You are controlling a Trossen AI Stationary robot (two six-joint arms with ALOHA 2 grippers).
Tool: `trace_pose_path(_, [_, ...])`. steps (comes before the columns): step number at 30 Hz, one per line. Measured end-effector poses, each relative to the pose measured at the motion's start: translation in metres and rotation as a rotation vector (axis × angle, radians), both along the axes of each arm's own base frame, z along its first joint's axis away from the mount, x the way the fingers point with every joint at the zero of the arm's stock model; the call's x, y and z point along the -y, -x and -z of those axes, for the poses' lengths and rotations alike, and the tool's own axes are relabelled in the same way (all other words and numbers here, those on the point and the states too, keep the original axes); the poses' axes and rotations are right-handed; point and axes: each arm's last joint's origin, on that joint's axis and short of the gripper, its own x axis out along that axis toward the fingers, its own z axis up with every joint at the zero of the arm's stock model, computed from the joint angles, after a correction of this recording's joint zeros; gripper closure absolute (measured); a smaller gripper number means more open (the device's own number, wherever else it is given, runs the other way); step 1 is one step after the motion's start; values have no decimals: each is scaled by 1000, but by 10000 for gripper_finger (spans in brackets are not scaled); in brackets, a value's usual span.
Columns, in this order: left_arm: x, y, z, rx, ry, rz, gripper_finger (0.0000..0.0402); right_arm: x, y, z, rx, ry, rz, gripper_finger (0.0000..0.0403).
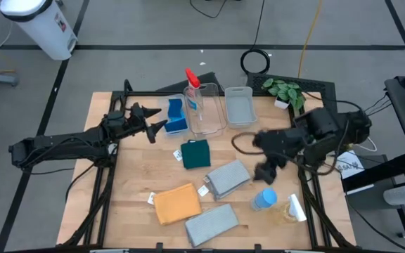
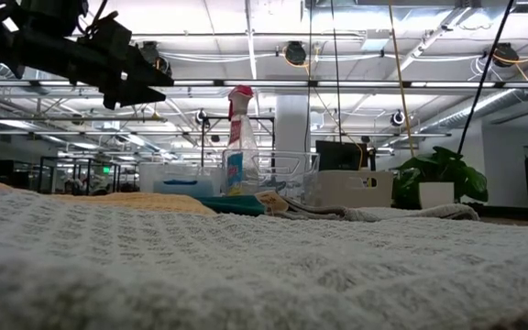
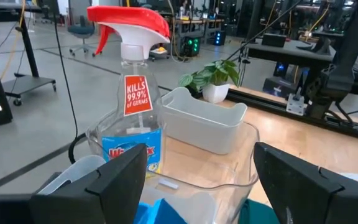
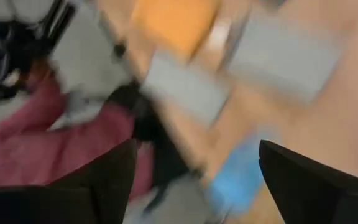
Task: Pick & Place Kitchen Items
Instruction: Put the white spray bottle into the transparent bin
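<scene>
A clear spray bottle with a red top [image 1: 192,95] stands upright in a clear bin [image 1: 213,126] at the far middle; it also shows in the left wrist view [image 3: 132,118]. Blue sponges [image 1: 176,118] sit in a bin just left of it. My left gripper [image 1: 155,126] is open and empty, raised above the table beside the sponges [image 3: 197,186]. My right gripper [image 1: 266,174] is open and empty [image 4: 194,180] above the table, between a grey cloth [image 1: 227,179] and a blue-topped bottle [image 1: 264,199]. A dark-green cloth [image 1: 195,153], an orange cloth [image 1: 176,204] and a second grey cloth [image 1: 211,225] lie flat.
A light-grey bin [image 1: 241,105] and a potted plant [image 1: 283,90] stand at the far right. A white-topped bottle [image 1: 294,207] lies near the right edge. A black cable coils by the right arm [image 1: 241,140]. A white waste bin [image 1: 37,24] stands on the floor.
</scene>
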Motion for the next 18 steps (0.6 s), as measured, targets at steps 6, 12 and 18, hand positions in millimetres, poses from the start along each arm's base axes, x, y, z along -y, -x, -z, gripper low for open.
trace_pose_path(6, [0,0,-2,3,-30,0,107,-7,11,13,-147,-17,143,115])
trace_pose_path(12, [0,0,-3,2,-60,2,107,-20,20,34,-293,-45,181,127])
trace_pose_path(18, [0,0,-4,-2,-97,3,107,-29,35,43,-448,-134,271,140])
